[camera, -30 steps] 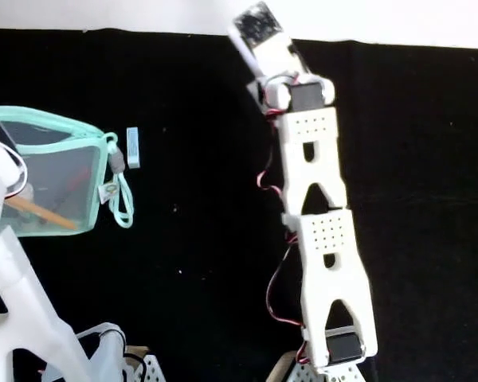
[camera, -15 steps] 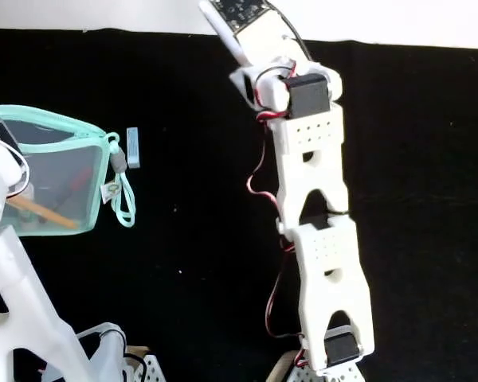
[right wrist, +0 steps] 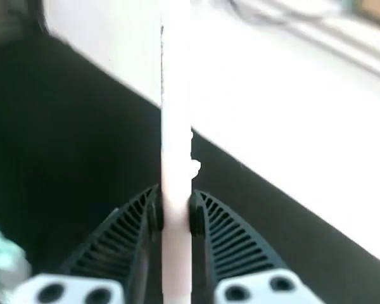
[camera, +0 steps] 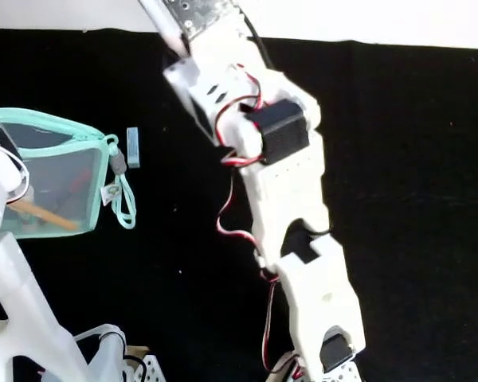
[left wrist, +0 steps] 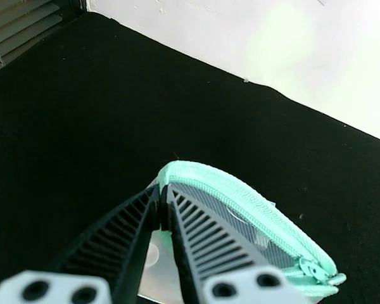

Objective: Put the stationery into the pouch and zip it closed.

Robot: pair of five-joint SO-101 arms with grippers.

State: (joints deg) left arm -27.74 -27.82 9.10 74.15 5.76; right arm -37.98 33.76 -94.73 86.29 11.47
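The left gripper [left wrist: 162, 206] clamps the rim of the mint-green, clear-sided zip pouch [camera: 72, 171] at the left edge of the black table [camera: 414, 159], a small pale-blue block [camera: 132, 148] just beside it, while the right gripper [right wrist: 175, 214] pinches a slender pale stick [right wrist: 175, 95] whose ends run out of frame

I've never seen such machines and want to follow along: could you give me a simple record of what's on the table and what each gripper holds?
Table: covered in black cloth
Pouch: mint with clear sides, at the table's left, mouth looks unzipped
Inside it: orange pencil, red item
Left gripper: shut on the pouch's rim
Right gripper: shut on a pale stick, near the table's far edge
Loose: small blue block beside the pouch's pull tab
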